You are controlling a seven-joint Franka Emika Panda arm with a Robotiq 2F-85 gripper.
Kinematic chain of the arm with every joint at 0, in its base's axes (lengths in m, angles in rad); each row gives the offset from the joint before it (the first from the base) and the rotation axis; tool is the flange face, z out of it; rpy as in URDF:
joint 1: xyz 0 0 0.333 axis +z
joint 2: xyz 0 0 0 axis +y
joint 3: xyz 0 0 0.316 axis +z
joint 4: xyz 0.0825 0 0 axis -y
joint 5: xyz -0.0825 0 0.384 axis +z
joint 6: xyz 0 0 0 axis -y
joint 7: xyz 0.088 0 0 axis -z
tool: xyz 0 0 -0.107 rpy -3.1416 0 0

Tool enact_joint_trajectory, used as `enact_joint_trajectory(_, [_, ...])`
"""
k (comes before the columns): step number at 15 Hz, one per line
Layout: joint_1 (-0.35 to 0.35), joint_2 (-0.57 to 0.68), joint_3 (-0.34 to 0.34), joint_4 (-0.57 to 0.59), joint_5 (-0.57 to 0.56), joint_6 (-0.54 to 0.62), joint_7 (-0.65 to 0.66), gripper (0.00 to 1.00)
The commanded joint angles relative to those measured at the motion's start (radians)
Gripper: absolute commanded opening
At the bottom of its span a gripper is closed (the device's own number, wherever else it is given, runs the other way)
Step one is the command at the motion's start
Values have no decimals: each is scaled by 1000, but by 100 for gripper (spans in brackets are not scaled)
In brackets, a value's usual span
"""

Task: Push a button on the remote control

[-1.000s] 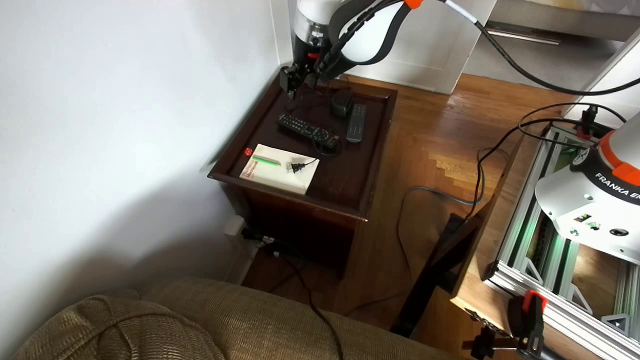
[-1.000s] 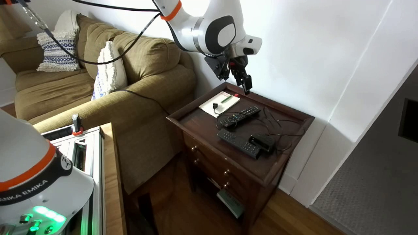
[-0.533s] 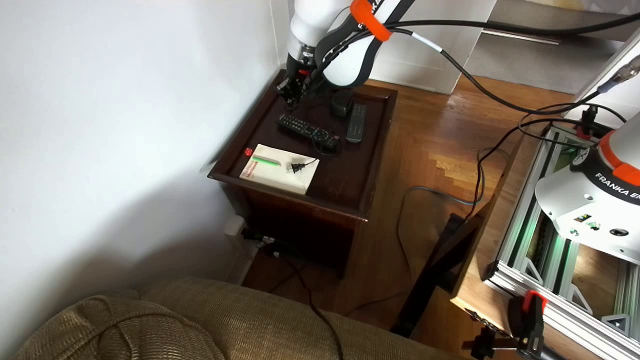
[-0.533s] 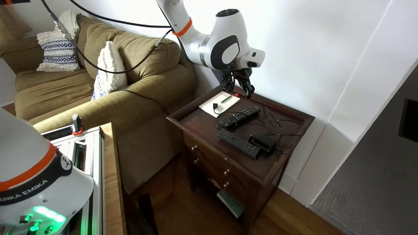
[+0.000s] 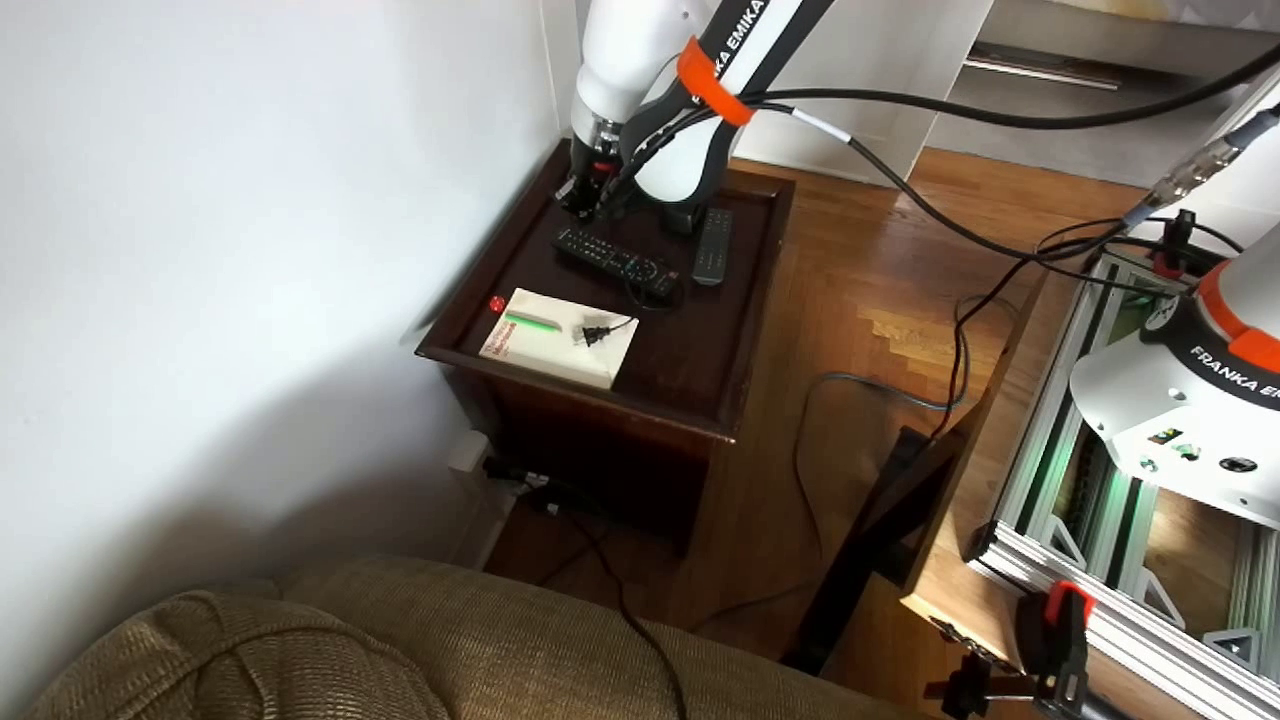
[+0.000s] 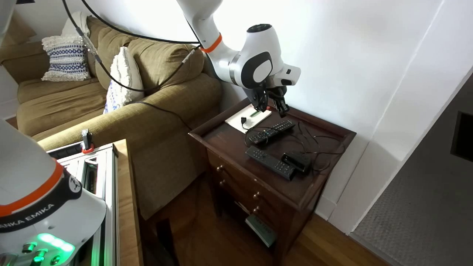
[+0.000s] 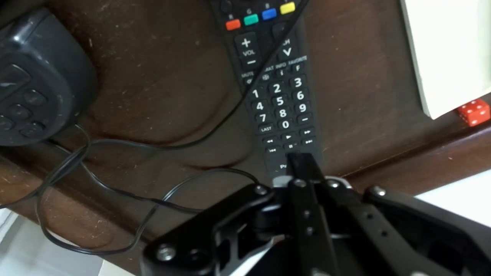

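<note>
A long black remote control (image 7: 283, 107) with white number keys and coloured buttons lies on the dark wooden side table (image 5: 690, 345); a thin cable crosses it. In both exterior views it is in the table's middle. My gripper (image 7: 302, 156) is shut with nothing between its fingertips. In the wrist view the tips overlap the remote's end below the pause key, covering part of the lettering there. In an exterior view the gripper (image 6: 283, 113) hangs over the table near that same end, apparently above the remote. A shorter black remote (image 6: 269, 162) lies at the table's front side.
A black device with buttons (image 7: 38, 76) sits beside the shorter remote, with loose cables (image 7: 153, 143) around it. A pale book (image 5: 560, 360) carries a green pen (image 5: 533, 321) and a plug (image 5: 595, 334). A red die (image 7: 474, 112) is near the raised table rim; the wall stands behind.
My gripper has come down towards the table and closer to the end of the remote below the pause key. Its fingers have come together. The things on the table have not moved.
</note>
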Motion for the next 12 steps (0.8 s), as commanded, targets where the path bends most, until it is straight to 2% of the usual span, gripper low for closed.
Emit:
enact_joint_trajectory(1, [35,53,-33,33,41,29,-27,0])
enact_joint_trajectory(12, [53,115,-49,72,62,38,-30,0])
